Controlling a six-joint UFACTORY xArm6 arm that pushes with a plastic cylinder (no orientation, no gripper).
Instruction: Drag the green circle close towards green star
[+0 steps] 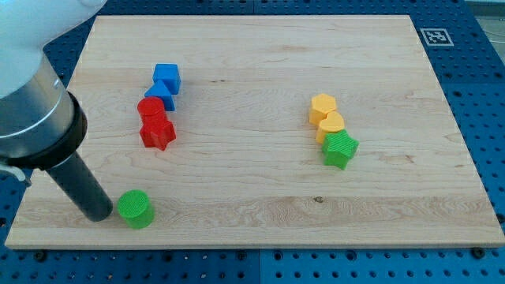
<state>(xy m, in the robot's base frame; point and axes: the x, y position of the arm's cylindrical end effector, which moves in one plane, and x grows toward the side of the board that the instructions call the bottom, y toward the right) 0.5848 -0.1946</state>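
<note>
The green circle [136, 209] stands near the board's bottom left corner. My tip [99, 214] is on the board just left of it, touching or nearly touching its left side. The green star [340, 149] lies far to the view's right, at mid height, right below two yellow blocks.
A yellow hexagon [322, 106] and a yellow heart [330, 124] sit directly above the green star. A blue cube [167, 77], a blue block [160, 97], a red cylinder [151, 109] and a red star [157, 132] cluster at upper left. The wooden board [260, 197] has edges close to the circle.
</note>
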